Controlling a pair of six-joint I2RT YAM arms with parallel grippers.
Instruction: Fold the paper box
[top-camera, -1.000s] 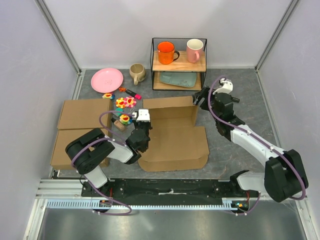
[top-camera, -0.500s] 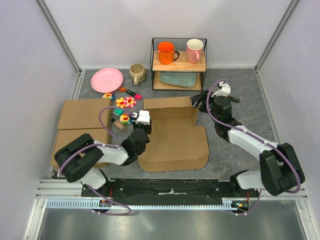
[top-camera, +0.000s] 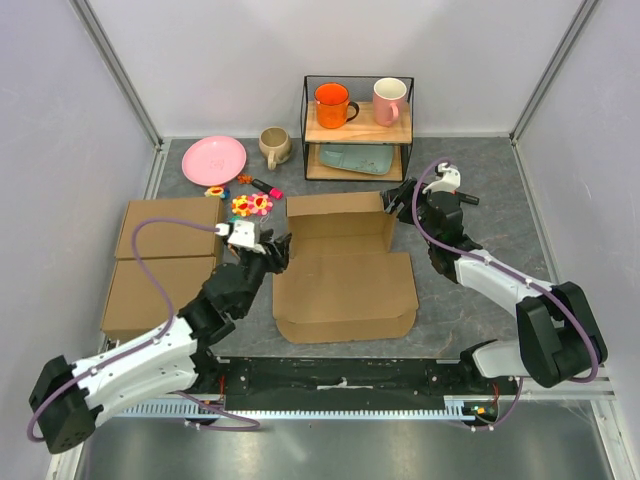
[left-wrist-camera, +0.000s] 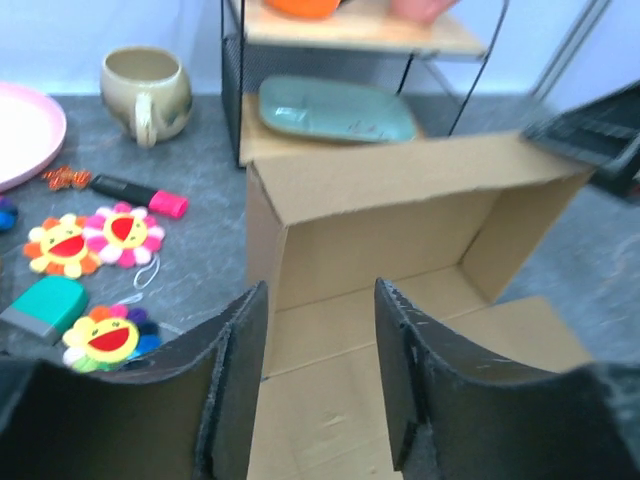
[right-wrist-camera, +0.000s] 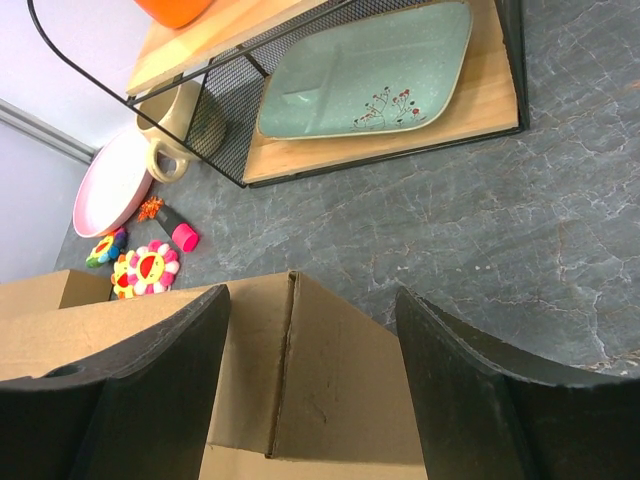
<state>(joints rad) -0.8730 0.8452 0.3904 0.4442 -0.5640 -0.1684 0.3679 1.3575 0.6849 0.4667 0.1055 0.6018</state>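
Surrounding things: wire shelf with orange mug, pink mug and teal plate behind; pink plate, beige mug, flower toys and two flat boxes to the left.
Paper box: mid-table between the arms, brown, back wall and right side flap raised, front flap lying flat.
Left gripper: released, fingers apart by the box's left edge.
Right gripper: released, astride the far right corner.
Surface: grey marbled tabletop, pale walls.
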